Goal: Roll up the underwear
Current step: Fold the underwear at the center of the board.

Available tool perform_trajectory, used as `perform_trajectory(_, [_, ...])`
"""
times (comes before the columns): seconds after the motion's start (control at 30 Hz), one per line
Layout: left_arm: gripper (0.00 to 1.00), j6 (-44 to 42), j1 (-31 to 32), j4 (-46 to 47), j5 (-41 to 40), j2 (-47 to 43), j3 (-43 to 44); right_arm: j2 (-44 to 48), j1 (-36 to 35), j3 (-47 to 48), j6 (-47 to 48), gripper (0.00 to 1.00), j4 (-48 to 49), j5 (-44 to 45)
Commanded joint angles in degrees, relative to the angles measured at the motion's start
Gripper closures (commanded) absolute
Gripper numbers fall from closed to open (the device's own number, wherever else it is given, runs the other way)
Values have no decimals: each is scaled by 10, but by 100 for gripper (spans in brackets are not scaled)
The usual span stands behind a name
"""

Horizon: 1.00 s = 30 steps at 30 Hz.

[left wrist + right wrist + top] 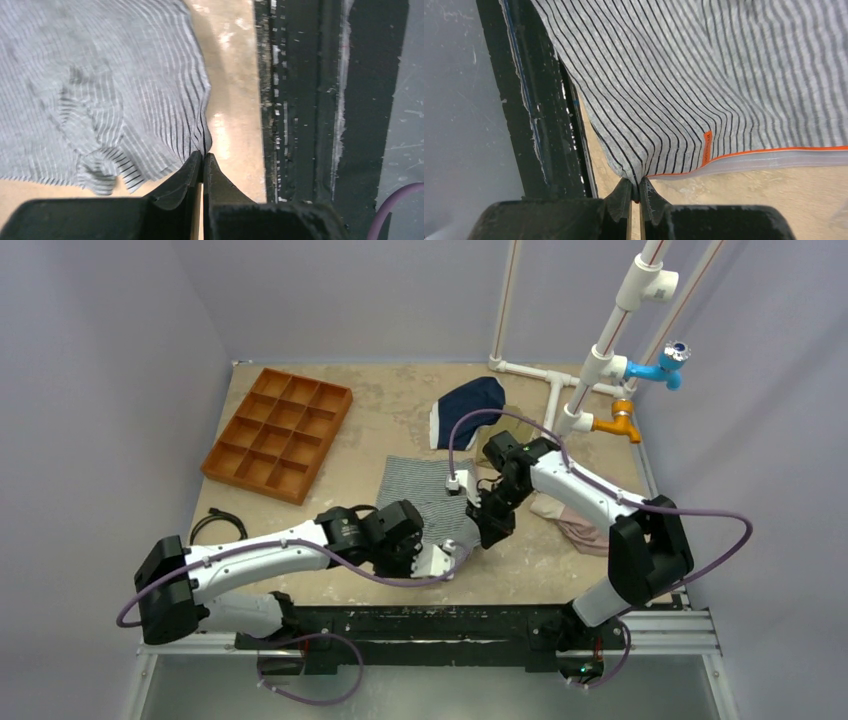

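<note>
1. From above, the left gripper (458,558) and right gripper (484,535) hide the near edge of the striped underwear (415,483) from us.
2. We cannot read the tiny lettering on its orange tag (707,148).
3. The right arm (580,490) covers part of a pale pink cloth (578,528).
4. The left wrist view shows us the far stripes blurred.

Underwear (724,75): grey with fine dark stripes; waistband (774,161) white, edged orange; tag (707,148) orange. Other garment (470,405): navy, white-edged. Compartment tray (310,381): orange-brown. Tabletop (400,400): mottled beige.
</note>
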<state>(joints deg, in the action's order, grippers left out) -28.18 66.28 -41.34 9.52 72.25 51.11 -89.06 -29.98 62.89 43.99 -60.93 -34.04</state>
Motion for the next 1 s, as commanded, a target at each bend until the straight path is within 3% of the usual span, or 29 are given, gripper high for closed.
perform_trajectory(0.0, [100,-32,-60,-34,48,-33,55,25,-2,63,-9,100,-25,-1])
perform_trajectory(0.27, [100,-70,-189,-75,108,-20,130,-19,-1,196,-68,100,-37,100])
perform_trajectory(0.57, [100,-122,-348,-119,152,135,291,-181,17,341,-119,100,-22,221])
perform_trajectory(0.77, [100,-134,-400,-119,147,256,378,-299,34,436,-142,100,-18,271])
perform_trajectory(0.97, [100,-127,-426,-76,118,332,402,-364,44,479,-151,100,-2,297])
